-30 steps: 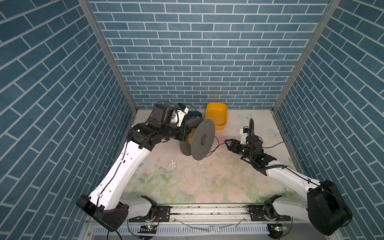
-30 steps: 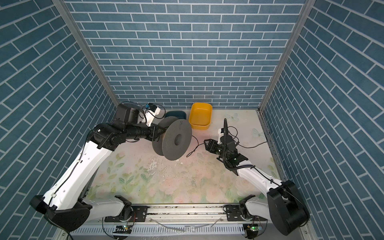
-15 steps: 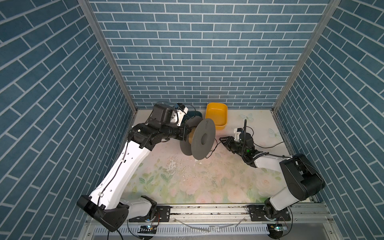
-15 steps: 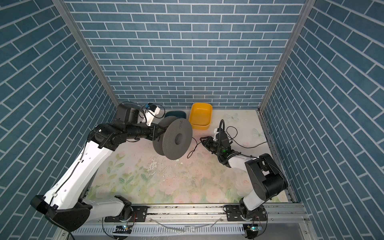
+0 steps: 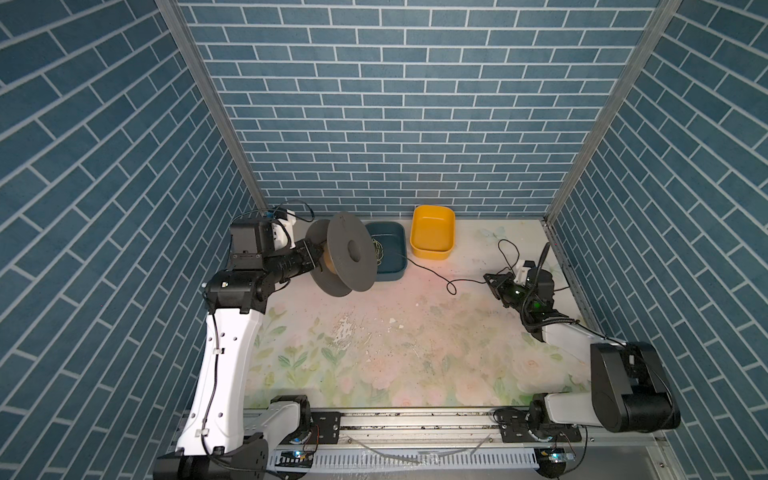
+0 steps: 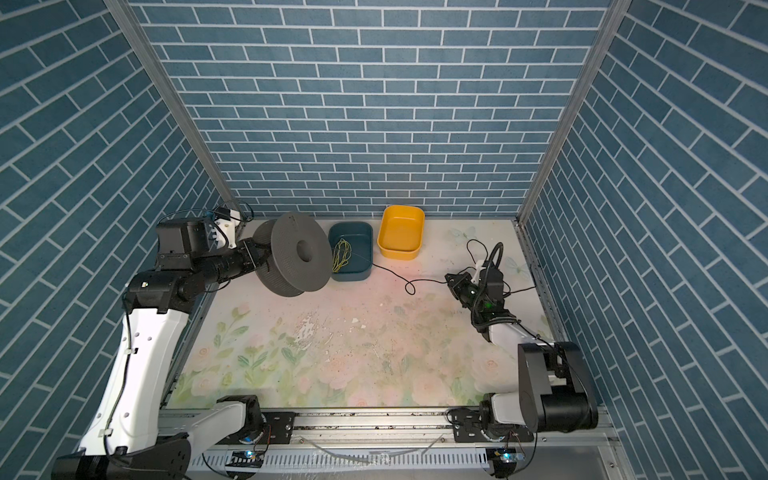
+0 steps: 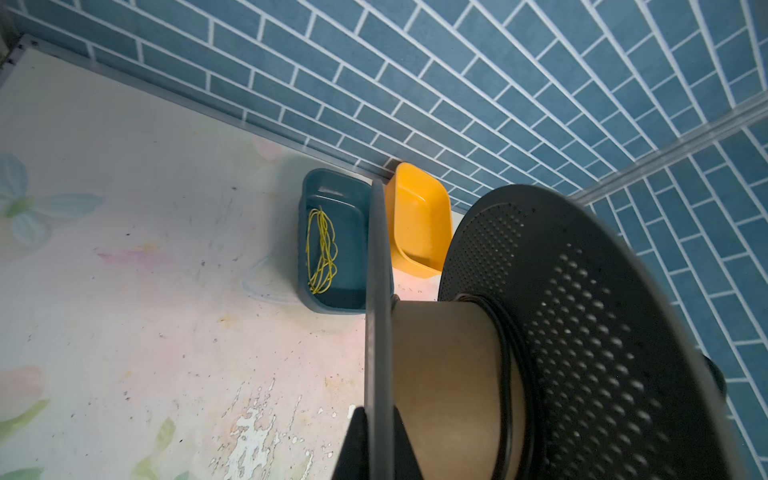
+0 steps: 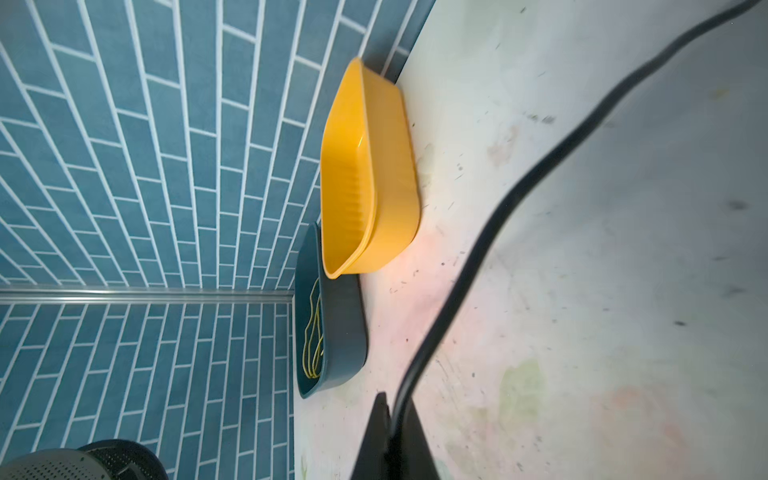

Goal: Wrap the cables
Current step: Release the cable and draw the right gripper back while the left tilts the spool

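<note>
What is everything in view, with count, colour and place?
spool: one, dark grey, tan core, back left
black cable: one, black, running from the spool rightward, looping at far right
blue tray: one, dark blue, back, beside the spool
yellow strands: one bundle, yellow, inside the blue tray
yellow tray: one, yellow, right of the blue tray
table: one, pale floral
left gripper: one, black, shut on the spool
right gripper: one, black, shut on the black cable

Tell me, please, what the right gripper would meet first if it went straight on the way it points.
Probably the yellow bin, at its end beside the blue tray; how high the right gripper rides is unclear.
</note>
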{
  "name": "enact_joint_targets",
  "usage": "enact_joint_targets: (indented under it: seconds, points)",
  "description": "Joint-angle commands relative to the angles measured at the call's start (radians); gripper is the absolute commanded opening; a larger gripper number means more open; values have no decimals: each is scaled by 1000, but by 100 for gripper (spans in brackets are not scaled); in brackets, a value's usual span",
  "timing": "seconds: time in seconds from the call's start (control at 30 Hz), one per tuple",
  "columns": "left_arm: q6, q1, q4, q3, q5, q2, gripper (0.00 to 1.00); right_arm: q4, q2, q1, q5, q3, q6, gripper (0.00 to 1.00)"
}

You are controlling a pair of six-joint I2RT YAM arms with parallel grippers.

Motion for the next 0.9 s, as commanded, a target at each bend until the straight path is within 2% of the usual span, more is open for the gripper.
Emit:
enact_joint_targets:
  seconds: [0.0, 0.13, 0.23, 0.37, 0.53, 0.7, 0.87]
  points:
    - [-21, 34, 58, 5, -3, -20, 0, -154, -92, -87, -11, -43, -93, 0]
    - [-33, 37, 63, -8, 30, -9, 0, -319, -191, -154, 14, -46, -178, 0]
    - [-55, 37, 87, -33, 49, -13, 0, -375, -211, -170, 15, -43, -219, 0]
    - [-32, 38, 67, -32, -19, -29, 0, -482, -247, -232, 70, -35, -271, 0]
    - [-29, 48, 59, -15, -10, -14, 0, -521, -314, -344, 63, -52, -288, 0]
    - [-77, 47, 115, -46, 48, -7, 0, -472, -273, -359, -10, -58, -278, 1]
    - [-99, 44, 160, -95, 111, -7, 0, -411, -224, -359, -73, -72, -274, 21]
